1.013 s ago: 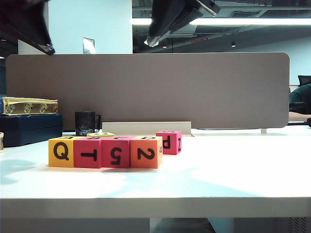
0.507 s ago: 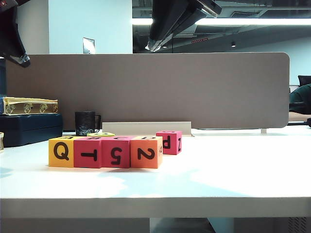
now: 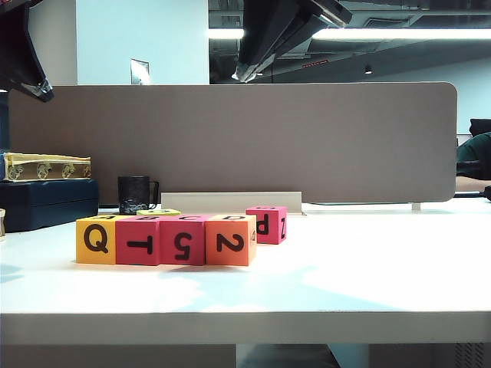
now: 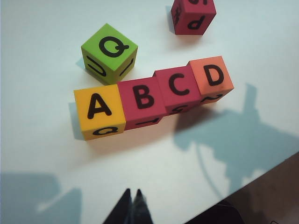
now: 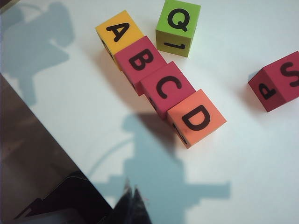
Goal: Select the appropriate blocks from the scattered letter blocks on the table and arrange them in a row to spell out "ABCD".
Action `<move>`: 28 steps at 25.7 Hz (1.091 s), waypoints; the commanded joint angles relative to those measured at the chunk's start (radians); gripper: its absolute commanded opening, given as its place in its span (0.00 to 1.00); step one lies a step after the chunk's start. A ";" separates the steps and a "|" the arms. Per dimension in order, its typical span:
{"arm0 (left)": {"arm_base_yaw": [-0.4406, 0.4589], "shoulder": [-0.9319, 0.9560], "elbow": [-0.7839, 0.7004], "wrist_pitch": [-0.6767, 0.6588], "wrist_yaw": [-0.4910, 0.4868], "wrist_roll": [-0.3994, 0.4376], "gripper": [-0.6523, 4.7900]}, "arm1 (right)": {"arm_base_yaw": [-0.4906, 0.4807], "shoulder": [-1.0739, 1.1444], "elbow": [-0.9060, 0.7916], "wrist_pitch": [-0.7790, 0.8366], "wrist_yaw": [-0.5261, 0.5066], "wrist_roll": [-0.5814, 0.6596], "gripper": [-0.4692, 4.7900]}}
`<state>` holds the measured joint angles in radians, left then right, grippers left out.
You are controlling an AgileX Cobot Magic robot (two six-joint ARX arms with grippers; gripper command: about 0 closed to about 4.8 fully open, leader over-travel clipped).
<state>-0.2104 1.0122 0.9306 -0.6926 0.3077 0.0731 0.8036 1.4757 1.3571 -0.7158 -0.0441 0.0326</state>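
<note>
- Left gripper: fingertips pressed together, nothing between them; carried high above the table, at the left edge of the exterior view.
- Right gripper: tips likewise closed and empty; held high near the middle top of the exterior view.
- Row of four blocks, beyond the left fingertips and well apart from them, side faces touching: yellow-orange cube topped A, pink-red cube topped B, pink-red cube topped C, orange cube topped D.
- Long axis: the row runs across the line of both grippers, slightly slanted in the left wrist view, steeply in the right; the fronts read Q, T, 5, 2 in the exterior view.
- Nearness: neither gripper is clearly nearer; the A end lies toward the left arm, the D end toward the right.
- Spare blocks: lime green cube just behind the A end; pink-red cube with P apart, past the D end.
- Judgement: the word reads complete; any coming move is likely a retreat, not a reach.
</note>
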 commanded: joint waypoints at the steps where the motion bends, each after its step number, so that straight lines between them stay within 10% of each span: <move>1: -0.001 -0.003 0.002 0.007 0.008 -0.002 0.11 | 0.002 -0.005 0.004 0.010 0.004 0.001 0.09; 14: 0.000 -0.037 -0.002 0.021 -0.104 0.061 0.11 | 0.002 -0.005 0.004 0.010 0.004 0.001 0.09; 28: 0.023 -0.370 -0.469 0.582 -0.205 -0.113 0.11 | 0.002 -0.005 0.004 0.011 0.004 0.001 0.09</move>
<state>-0.2043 0.6746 0.5045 -0.1963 0.1173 -0.0074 0.8040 1.4757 1.3571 -0.7158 -0.0441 0.0326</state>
